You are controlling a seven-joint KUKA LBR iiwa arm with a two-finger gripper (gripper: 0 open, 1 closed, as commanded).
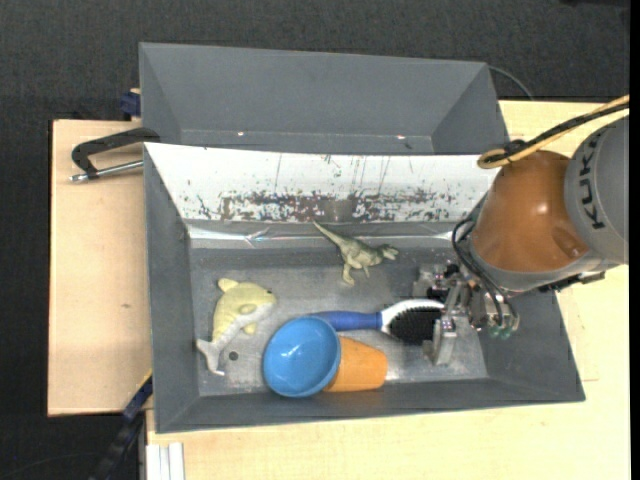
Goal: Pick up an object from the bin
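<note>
My gripper (447,334) hangs low at the right end of the bin floor, its fingers pointing down at the right end of a brush. That brush (392,321) has a blue handle and a white head with black bristles, and its head lies right beside the fingertips. A blue bowl (300,355) sits at the front middle, partly over an orange cup (362,366) lying on its side. The end of the brush's head shows between the fingers.
A pale yellow toy fish (235,318) lies at the front left. A small tan dinosaur figure (355,251) stands near the back wall. The arm with its orange cover reaches in over the right rim.
</note>
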